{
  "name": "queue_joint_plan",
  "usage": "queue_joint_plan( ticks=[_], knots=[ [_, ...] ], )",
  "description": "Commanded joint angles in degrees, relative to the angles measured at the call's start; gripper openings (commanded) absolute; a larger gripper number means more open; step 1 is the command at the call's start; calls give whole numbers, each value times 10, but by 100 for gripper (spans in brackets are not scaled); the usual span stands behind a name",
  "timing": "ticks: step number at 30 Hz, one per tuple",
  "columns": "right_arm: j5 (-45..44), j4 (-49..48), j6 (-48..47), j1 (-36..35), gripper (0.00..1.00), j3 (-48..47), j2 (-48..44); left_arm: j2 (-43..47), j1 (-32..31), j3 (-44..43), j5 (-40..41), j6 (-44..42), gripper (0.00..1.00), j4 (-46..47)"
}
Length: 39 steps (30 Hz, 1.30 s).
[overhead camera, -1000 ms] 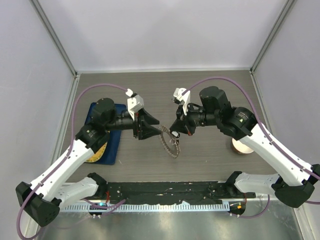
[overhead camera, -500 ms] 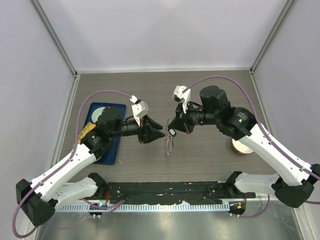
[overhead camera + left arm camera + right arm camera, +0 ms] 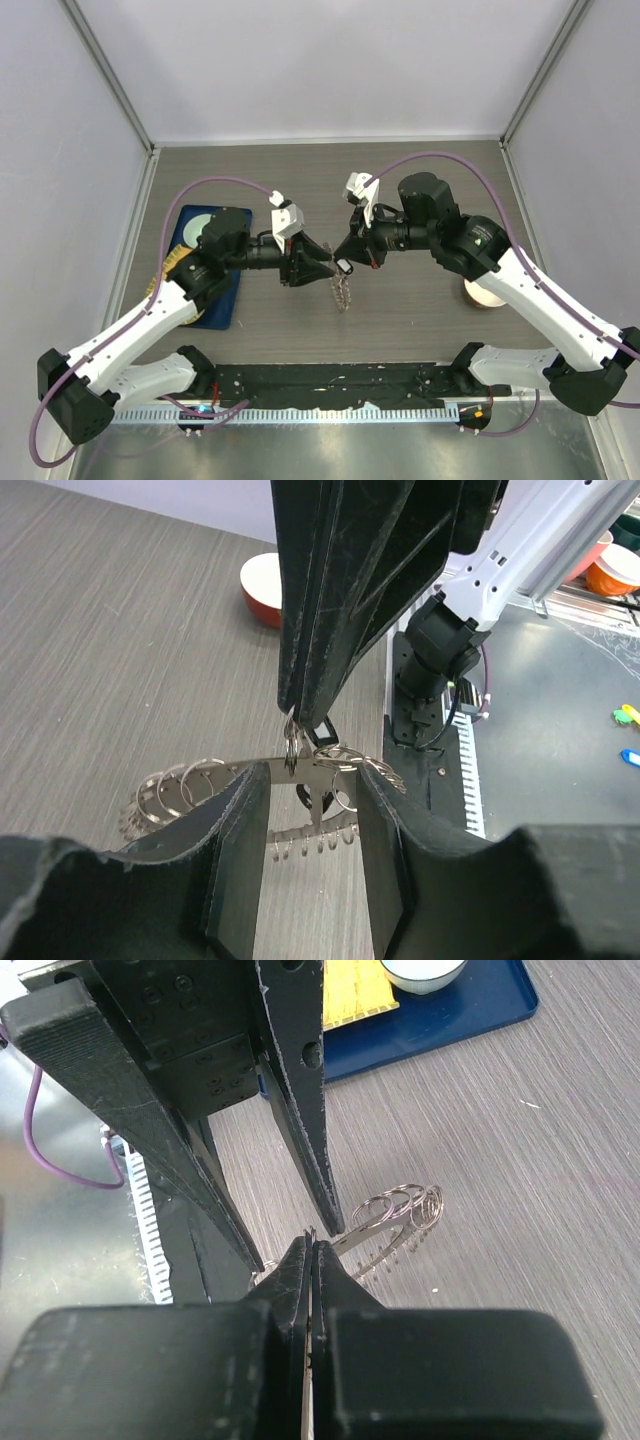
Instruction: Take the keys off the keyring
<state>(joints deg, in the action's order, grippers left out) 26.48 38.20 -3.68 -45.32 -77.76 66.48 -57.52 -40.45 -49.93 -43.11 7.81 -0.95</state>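
The keyring [image 3: 342, 290] hangs edge-on between my two grippers, above the table. It is a grey metal band fringed with small loops [image 3: 190, 785], and it also shows in the right wrist view [image 3: 400, 1210]. My right gripper [image 3: 345, 262] is shut, its tips [image 3: 312, 1242] pinching a small silver loop at the ring's top edge. A key with a black head [image 3: 325, 728] hangs right beside those tips. My left gripper [image 3: 322, 268] meets the ring from the left. Its jaws [image 3: 310, 772] stand partly closed, and the band runs past their tips, not held between the pads.
A blue tray [image 3: 218, 295] with a pale dish [image 3: 203, 222] and a yellow piece [image 3: 180, 272] lies at the left under my left arm. A red-and-white bowl [image 3: 482, 292] stands at the right. A black strip [image 3: 330, 380] runs along the near edge.
My left gripper moved right up to the keyring and narrowed its jaws a little. The ring turned from slanted and wide to edge-on. The right arm barely moved.
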Motion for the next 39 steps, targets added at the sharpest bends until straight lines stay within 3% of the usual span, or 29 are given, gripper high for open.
queue_joint_plan(
  ticks=[1, 7, 15, 28, 39],
  knots=[
    [17, -50, 8, -1, 1, -2, -15, -9, -2, -37, -23, -16, 43, 27],
    [20, -61, 17, -1, 1, 3, -15, -24, -2, -43, -37, -12, 37, 27],
    [12, -65, 18, -1, 1, 10, -20, -8, -2, -33, -37, -24, 0, 17],
    [-51, -72, 38, -1, 1, 45, -36, 39, -2, -7, 41, -8, 0, 23],
    [-90, -164, 152, 5, 1, 140, -62, 78, -2, 29, 70, -2, 0, 84]
  ],
)
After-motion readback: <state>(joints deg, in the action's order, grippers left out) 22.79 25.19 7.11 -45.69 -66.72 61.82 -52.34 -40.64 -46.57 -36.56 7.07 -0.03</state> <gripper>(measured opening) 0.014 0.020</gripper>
